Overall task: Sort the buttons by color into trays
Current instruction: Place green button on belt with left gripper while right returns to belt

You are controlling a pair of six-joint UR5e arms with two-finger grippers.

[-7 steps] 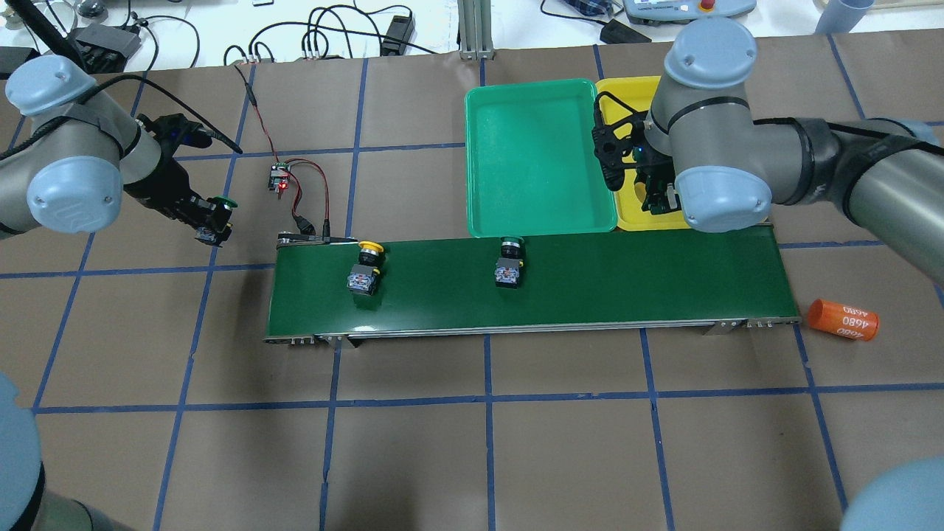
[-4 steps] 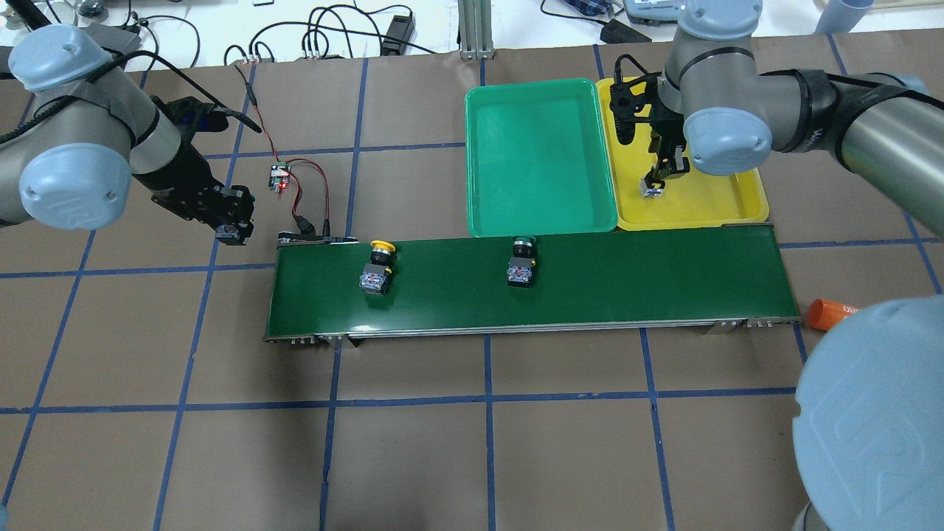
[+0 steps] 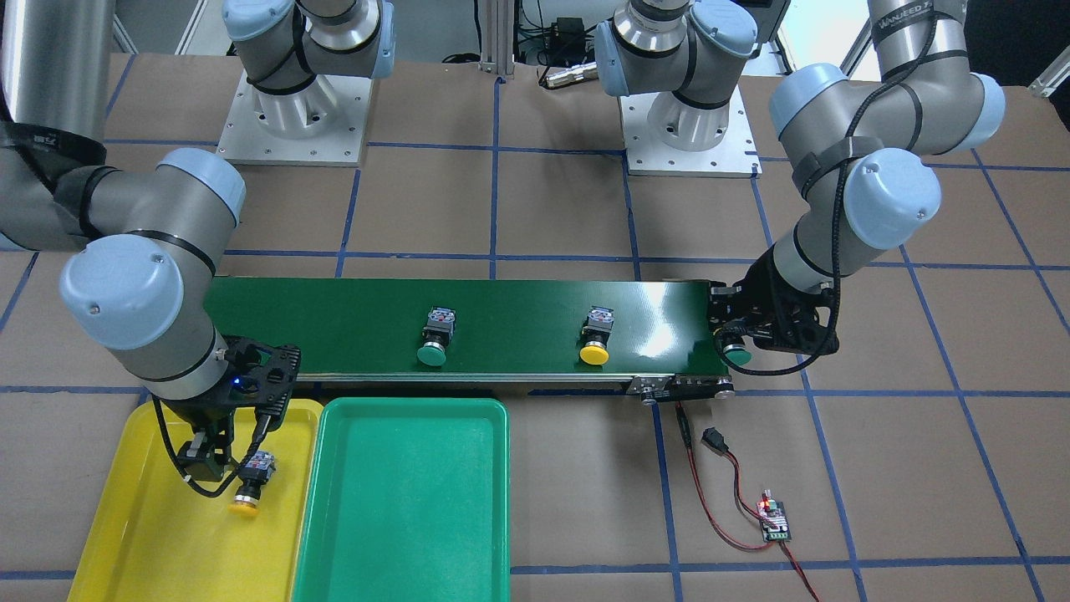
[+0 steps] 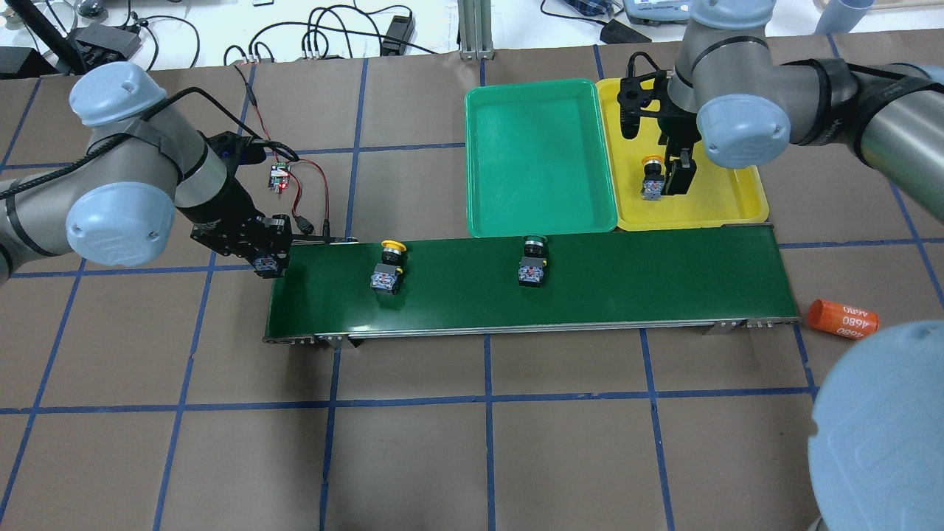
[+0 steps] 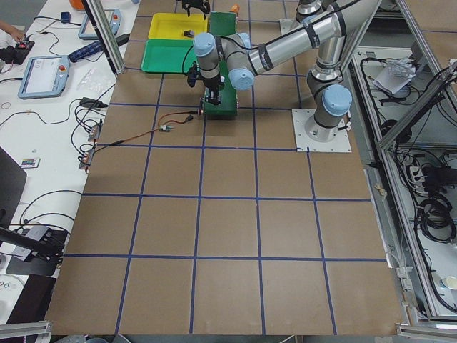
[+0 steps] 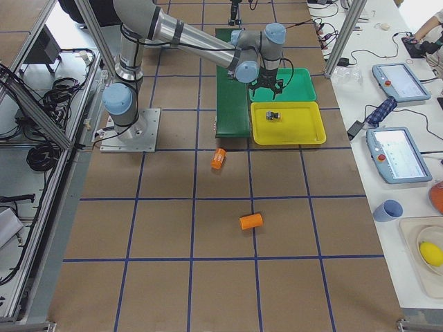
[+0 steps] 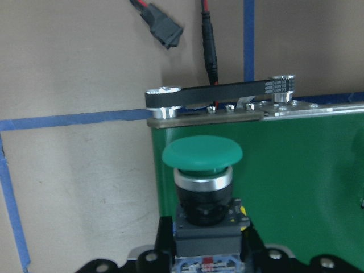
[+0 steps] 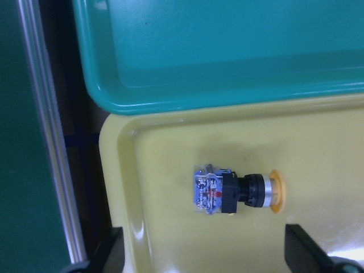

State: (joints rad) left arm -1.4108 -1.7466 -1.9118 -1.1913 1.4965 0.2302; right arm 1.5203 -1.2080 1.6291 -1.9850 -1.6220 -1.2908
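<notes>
My left gripper [image 4: 269, 262] is shut on a green-capped button [image 7: 202, 170] and holds it over the left end of the dark-green conveyor belt [image 4: 627, 280]. It also shows in the front-facing view [image 3: 736, 347]. My right gripper [image 4: 675, 177] is open over the yellow tray [image 4: 723, 199]. A yellow-capped button [image 8: 236, 190] lies on its side in that tray, free between the spread fingers. A second yellow button [image 4: 387, 265] and a second green button [image 4: 531, 262] lie on the belt. The teal-green tray [image 4: 542, 155] stands beside the yellow one and holds nothing.
A small circuit board [image 4: 279, 177] with red and black wires lies at the belt's left end. An orange cylinder [image 4: 842, 318] lies off the belt's right end, and a second one [image 6: 250, 221] lies farther out on the table.
My left gripper has moved right to the belt's left end with the green button. My right gripper has opened and the yellow button now lies in the yellow tray. The belt's buttons drifted right.
</notes>
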